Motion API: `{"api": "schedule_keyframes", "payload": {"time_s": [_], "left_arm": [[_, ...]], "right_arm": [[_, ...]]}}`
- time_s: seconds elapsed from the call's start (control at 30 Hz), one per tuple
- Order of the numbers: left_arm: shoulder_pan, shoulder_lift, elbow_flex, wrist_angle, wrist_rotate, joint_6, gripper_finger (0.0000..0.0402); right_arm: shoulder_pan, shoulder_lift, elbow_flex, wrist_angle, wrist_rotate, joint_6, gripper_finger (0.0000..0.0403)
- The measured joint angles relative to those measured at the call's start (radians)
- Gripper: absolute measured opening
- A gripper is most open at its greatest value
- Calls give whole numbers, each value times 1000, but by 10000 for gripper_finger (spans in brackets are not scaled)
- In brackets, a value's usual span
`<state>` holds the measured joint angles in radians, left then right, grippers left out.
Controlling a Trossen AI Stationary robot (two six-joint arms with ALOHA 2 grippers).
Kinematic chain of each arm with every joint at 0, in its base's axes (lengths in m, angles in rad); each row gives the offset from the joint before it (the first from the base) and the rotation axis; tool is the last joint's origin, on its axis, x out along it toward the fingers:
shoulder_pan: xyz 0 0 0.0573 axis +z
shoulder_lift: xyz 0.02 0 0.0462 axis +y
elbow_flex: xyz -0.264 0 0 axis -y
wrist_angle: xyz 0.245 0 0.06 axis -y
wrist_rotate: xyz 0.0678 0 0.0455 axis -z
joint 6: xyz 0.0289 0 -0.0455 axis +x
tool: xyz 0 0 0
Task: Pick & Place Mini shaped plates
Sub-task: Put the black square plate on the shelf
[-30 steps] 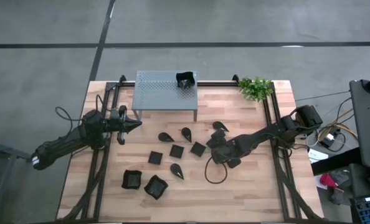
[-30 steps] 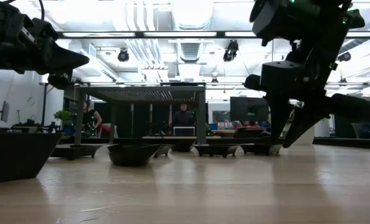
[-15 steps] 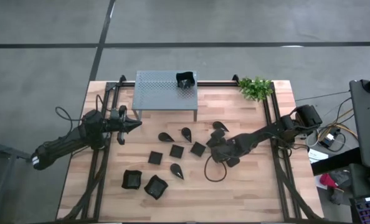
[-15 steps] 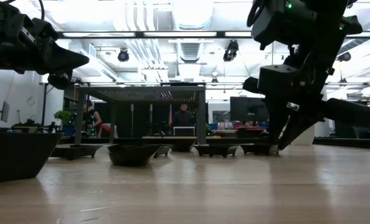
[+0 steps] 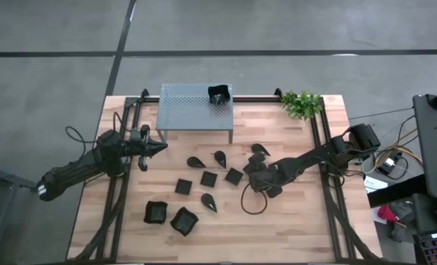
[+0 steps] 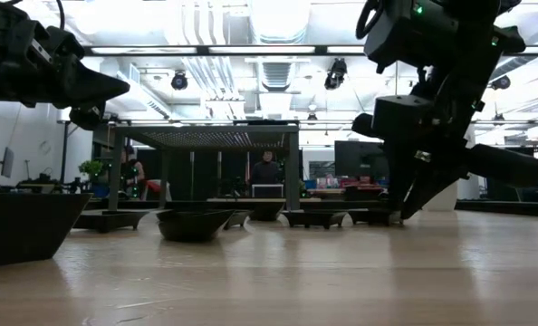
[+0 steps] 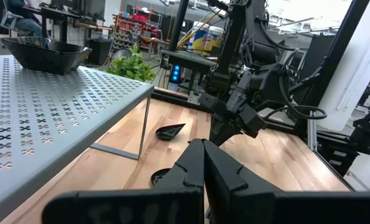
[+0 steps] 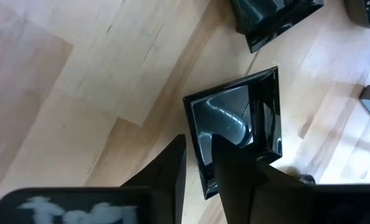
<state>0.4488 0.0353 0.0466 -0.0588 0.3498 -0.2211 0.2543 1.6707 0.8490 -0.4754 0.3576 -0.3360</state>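
Right of centre, your right gripper (image 8: 200, 165) is closing on one square plate's (image 8: 241, 124) rim; the shallow bite risks slipping. Left gripper (image 5: 160, 147) is idling clenched.

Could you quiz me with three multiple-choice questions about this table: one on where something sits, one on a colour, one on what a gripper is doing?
1. Where is the green plant?
A. On the grey shelf
B. At the table's far right corner
C. Between the two arms

2. What colour are the small plates scattered on the table?
A. White
B. Red
C. Black

3. What is the right gripper doing?
A. Its fingers straddle the rim of a square plate
B. It holds the plant
C. It rests on the shelf

Answers:
1. B: the high view shows the plant beside the grey shelf, at the corner, not on it.
2. C: every dish, like the square plate, is glossy black.
3. A: the right wrist view shows one finger on each side of the plate's edge. The left gripper waits shut near the shelf.
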Motion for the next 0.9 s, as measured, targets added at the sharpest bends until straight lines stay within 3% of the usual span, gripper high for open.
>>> {"api": "schedule_keyframes", "payload": {"time_s": [0.43, 0.9], "left_arm": [[0, 0, 0, 0, 0, 0, 3], [0, 0, 0, 0, 0, 0, 3]], "right_arm": [[1, 42, 3, 21, 5, 1, 65], [0, 21, 2, 16, 8, 15, 10]]}}
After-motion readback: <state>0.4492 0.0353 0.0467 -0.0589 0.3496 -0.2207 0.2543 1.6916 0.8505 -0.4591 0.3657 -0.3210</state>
